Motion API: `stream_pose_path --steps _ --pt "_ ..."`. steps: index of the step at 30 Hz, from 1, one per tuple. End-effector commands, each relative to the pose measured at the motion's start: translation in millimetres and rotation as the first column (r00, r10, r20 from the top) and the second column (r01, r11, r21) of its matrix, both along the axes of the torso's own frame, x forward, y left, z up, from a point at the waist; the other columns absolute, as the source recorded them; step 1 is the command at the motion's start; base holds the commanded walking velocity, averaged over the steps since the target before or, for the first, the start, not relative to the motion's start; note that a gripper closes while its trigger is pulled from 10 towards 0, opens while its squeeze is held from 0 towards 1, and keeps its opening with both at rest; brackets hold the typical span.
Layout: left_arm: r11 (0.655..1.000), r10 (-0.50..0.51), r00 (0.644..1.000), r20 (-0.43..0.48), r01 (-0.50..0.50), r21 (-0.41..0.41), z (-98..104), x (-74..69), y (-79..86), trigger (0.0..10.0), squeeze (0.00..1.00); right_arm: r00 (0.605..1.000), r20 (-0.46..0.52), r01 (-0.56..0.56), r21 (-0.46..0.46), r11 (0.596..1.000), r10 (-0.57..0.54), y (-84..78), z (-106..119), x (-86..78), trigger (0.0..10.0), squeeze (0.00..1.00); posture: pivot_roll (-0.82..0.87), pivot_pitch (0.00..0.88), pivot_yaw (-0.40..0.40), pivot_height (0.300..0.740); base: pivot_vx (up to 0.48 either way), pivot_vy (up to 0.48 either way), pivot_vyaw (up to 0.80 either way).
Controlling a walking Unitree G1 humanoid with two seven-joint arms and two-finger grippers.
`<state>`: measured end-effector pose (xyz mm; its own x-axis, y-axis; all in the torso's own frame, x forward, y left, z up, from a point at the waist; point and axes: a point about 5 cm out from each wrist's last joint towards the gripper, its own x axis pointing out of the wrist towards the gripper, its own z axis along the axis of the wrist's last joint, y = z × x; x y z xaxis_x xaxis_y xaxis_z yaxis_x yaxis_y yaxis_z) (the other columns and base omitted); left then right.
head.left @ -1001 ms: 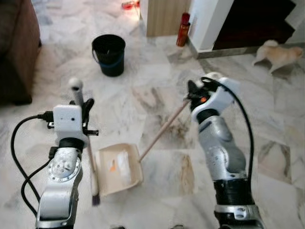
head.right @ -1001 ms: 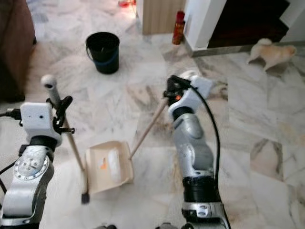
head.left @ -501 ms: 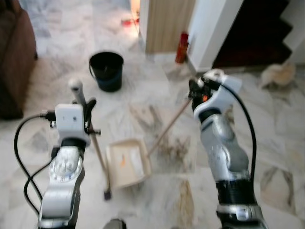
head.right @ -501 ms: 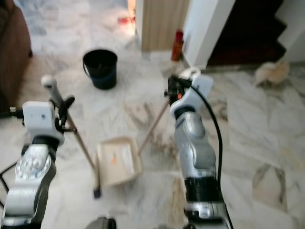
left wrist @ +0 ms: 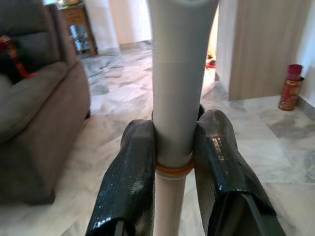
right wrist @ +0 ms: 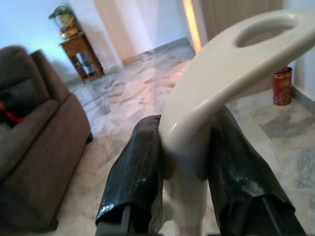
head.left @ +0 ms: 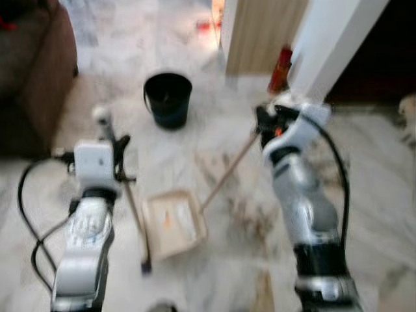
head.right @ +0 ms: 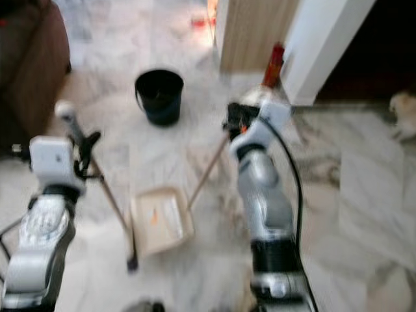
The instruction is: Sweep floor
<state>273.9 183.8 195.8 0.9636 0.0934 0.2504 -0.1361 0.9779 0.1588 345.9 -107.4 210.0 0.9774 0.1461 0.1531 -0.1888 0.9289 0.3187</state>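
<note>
My left gripper (head.left: 118, 151) is shut on the pale top of a broom handle (left wrist: 177, 98), its black fingers (left wrist: 130, 182) pressing either side. The stick runs down to the dark broom head (head.left: 146, 265) on the marble floor. Beside the head lies a cream dustpan (head.left: 174, 223) with a small orange scrap in it. Its long wooden handle (head.left: 227, 172) slants up to my right gripper (head.left: 266, 123), which is shut on the looped cream grip (right wrist: 221, 83). The eye views are blurred.
A black bucket (head.left: 168, 99) stands ahead on the floor. A brown sofa (head.left: 32, 71) fills the left side. A red can (head.left: 281, 60) sits by a wooden panel and white wall corner ahead right. A small pale dog (head.left: 409, 107) is at the right edge.
The whole picture has shifted and blurred as the camera moved: bucket and wall corner now sit lower and nearer. Both grippers keep their hold; broom and dustpan stay close together.
</note>
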Motion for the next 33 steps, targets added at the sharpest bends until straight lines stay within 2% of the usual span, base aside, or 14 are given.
stream_pose_path --steps 1,6,17,33 --pt "0.999 -0.033 0.998 0.047 0.032 0.004 9.6 -1.1 -8.0 10.0 0.0 0.998 0.061 0.002 0.045 0.999 -0.005 -5.4 13.0 -2.0 10.0 0.0 -0.02 0.197 -0.06 0.74 0.469 0.0 0.0" --pt "0.999 -0.034 0.998 0.044 0.034 0.005 9.4 -1.1 -8.2 10.0 0.0 0.998 0.063 0.0 0.04 0.999 -0.002 -4.9 13.2 -2.1 10.0 0.0 -0.02 0.196 -0.06 0.74 0.464 0.0 0.0" --pt "0.999 -0.038 0.999 0.031 0.037 0.007 6.8 -0.9 -8.9 10.0 0.0 0.998 0.066 -0.013 0.036 0.999 0.011 -3.0 13.2 -2.5 10.0 0.0 -0.02 0.195 -0.061 0.74 0.465 0.0 0.61" --pt "0.999 -0.043 0.999 0.031 0.043 0.006 6.1 -1.6 -10.0 10.0 0.0 0.998 0.066 -0.023 0.052 0.998 0.02 -2.4 12.7 -2.9 10.0 0.0 -0.02 0.184 -0.06 0.74 0.466 0.0 0.0"
